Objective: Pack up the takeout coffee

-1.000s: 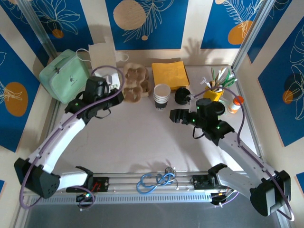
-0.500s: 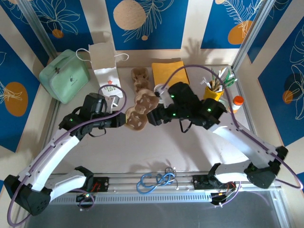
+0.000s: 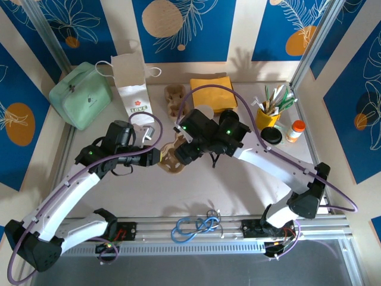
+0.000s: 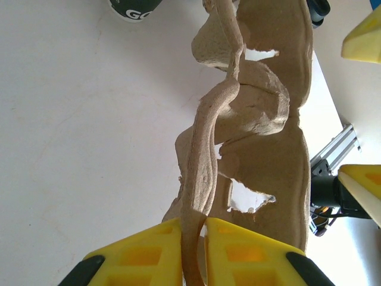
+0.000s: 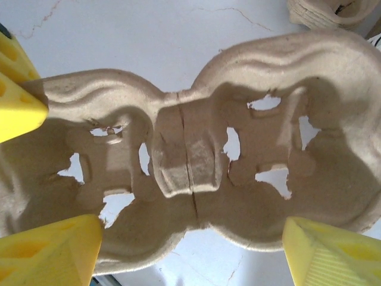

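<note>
The carrier (image 3: 171, 157) is off the table's back row and is held above the middle of the table (image 3: 238, 185), tilted a little with its wells facing up. The left gripper (image 4: 193, 226) is clamped on its rim, with the pulp wall squeezed between the two yellow fingers (image 4: 143, 256). The right gripper (image 5: 191, 225) faces the carrier's upper side with its jaws spread wide, one fingertip near each end, gripping nothing. Whether those tips touch the pulp cannot be told. All the wells in view are empty.

Behind it, the stack (image 3: 174, 98) of spare carriers stands apart from this one, so one tray is singled out. A cup (image 4: 134, 6) stands on the table just beyond the carrier, not in it. A black lid (image 3: 271, 136) lies well off to the right, and the paper bag (image 3: 132, 83) stands upright at the back left. Its inside is hidden.

By my reading the task is at an early step: one carrier is picked and in hand, and that is all. Left to do, most likely: lay the carrier flat with wells up, seat a cup in it, fit the lid, then get the lot into the bag.
</note>
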Available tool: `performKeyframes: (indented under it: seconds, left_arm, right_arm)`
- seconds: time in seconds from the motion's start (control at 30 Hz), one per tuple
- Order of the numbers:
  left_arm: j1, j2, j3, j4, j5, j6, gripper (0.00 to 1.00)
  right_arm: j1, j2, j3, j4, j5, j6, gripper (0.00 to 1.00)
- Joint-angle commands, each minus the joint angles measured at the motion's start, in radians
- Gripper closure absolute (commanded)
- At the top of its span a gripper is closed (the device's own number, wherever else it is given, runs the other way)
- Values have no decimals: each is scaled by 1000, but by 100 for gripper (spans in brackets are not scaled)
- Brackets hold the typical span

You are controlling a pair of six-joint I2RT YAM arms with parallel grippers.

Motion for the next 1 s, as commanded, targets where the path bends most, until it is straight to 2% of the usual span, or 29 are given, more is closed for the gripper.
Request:
performKeyframes:
  seconds: [0.0, 0.27, 0.73, 0.97]
  left_arm:
    - [-13, -16, 1, 1, 29, 22, 84]
    - [-26, 8, 7, 20, 35, 20, 84]
    - [-32, 4, 9, 40, 31, -3, 85]
    - [-31, 9, 24, 40, 33, -6, 86]
  right_arm:
    - [4, 32, 37, -20, -8, -20, 20]
    - [4, 88, 58, -14, -14, -23, 21]
    - [-12, 122, 36, -1, -45, 2, 36]
    - [-16, 130, 29, 0, -34, 12, 39]
